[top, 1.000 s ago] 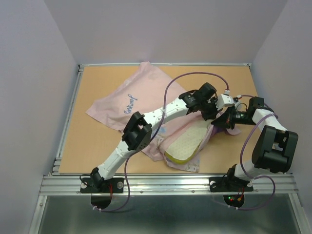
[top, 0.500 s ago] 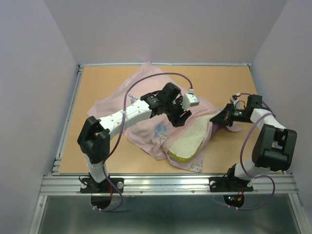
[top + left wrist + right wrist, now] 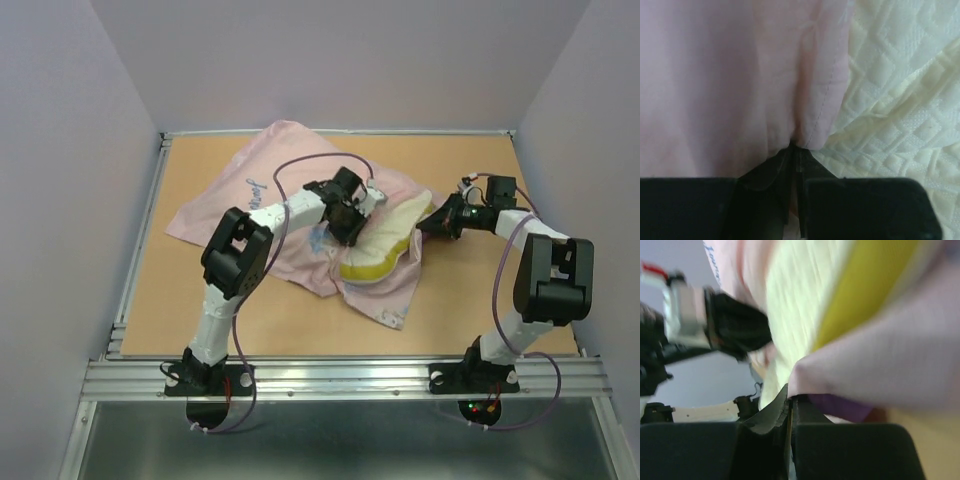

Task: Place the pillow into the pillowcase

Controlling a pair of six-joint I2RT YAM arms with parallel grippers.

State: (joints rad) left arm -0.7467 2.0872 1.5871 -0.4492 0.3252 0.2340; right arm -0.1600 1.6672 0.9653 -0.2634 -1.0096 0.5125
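The pink pillowcase [image 3: 205,210] lies spread over the middle of the table. The cream pillow [image 3: 395,225] sticks partly out of its opening, yellow band [image 3: 365,268] facing the near side. My left gripper [image 3: 354,234] sits at the pillow's left edge. In the left wrist view that gripper [image 3: 796,150] is shut on the pink hem of the pillowcase [image 3: 740,75], beside the quilted pillow [image 3: 900,100]. My right gripper [image 3: 427,225] is at the pillow's right end. There the gripper [image 3: 791,399] is shut on a pink and purple fold of the pillowcase [image 3: 880,370], under the pillow [image 3: 795,300].
The brown table [image 3: 480,180] is framed by a metal rail [image 3: 350,375] at the near edge and by lilac walls on three sides. Purple cables loop above both arms. A loose corner of the case [image 3: 385,305] hangs toward the near side.
My left arm swung back to the left and came down, still shut, on the pillowcase hem by the pillow. The pillow and case shifted farther from the arm bases, and the right gripper followed with its fold.
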